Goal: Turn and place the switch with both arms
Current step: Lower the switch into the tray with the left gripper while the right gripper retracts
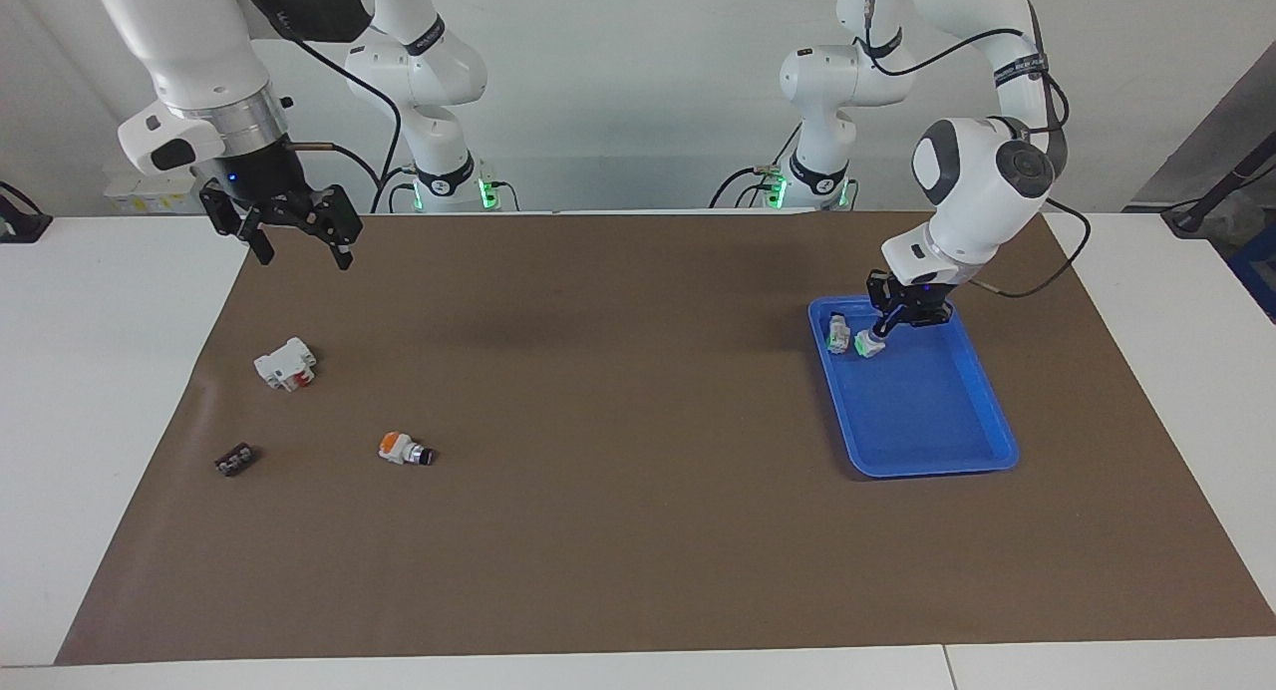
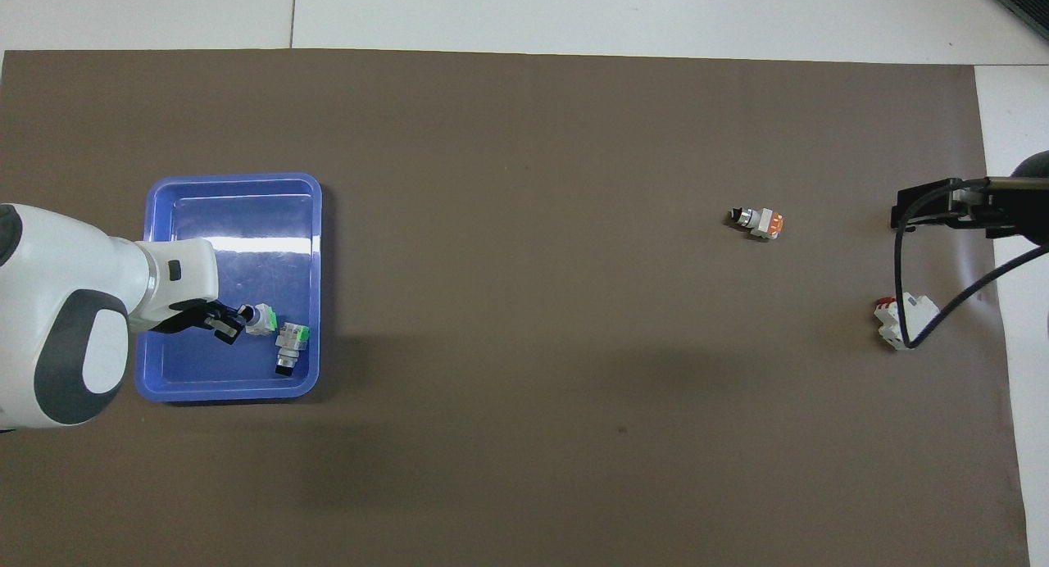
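My left gripper [image 1: 890, 329] is low in the blue tray [image 1: 927, 411] at the left arm's end of the table. It is opening at the black knob end of a small white switch with a green part [image 1: 869, 345]. The switch is tilted at the tray floor. In the overhead view the left gripper [image 2: 233, 319] is at this switch [image 2: 262, 319] in the tray [image 2: 238, 223]. A second green and white switch [image 1: 837, 333] [image 2: 291, 346] lies in the tray beside it. My right gripper [image 1: 299, 249] is open and empty, raised over the mat's edge at the right arm's end, where it is moving.
An orange-capped switch [image 1: 404, 450] [image 2: 760, 220] lies on the brown mat. A white block with red marks [image 1: 285, 363] [image 2: 905, 319] lies nearer to the robots than it. A small black part [image 1: 234, 460] lies near the mat's edge at the right arm's end.
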### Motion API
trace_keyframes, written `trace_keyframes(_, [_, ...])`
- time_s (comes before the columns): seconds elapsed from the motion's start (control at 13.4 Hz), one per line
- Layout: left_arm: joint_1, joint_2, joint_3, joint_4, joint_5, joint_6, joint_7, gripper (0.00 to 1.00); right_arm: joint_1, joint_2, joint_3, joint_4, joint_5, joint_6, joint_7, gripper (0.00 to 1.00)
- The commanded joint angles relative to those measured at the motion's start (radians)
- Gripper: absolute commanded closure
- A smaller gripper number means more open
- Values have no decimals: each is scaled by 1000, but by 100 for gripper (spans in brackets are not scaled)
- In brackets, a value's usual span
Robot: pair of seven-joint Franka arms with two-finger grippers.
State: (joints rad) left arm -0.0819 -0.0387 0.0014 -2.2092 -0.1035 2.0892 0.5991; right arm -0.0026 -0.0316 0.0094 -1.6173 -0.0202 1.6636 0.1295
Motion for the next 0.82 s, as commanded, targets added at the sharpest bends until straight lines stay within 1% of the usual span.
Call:
trace_keyframes(0.0, [2,-3,-6,-3,18,15,25,0,9,-5,-5,17,-10,-63,-17,1])
trace_keyframes(0.15, [5,-6,-5,25,18,12,16,0,3,4,-8,63,-14,-123,-25,1])
trace_keyframes(0.22, [7,-12,-3,40,18,9,4,0,3,4,-12,62,-9,-134,-37,1])
trace_keyframes(0.3, [7,-27,2,57,16,-10,-19,0,4,3,-12,57,2,-158,-33,1])
trace_keyframes(0.45, [7,-65,2,92,18,-50,-45,0,1,4,-12,71,11,-171,-28,1])
trace_keyframes(0.67, [8,-136,6,109,18,-93,-212,0,9,3,-14,67,14,-194,-25,1])
trace_keyframes(0.75, [8,-138,6,152,18,-130,-291,0,9,3,-14,65,16,-194,-24,1])
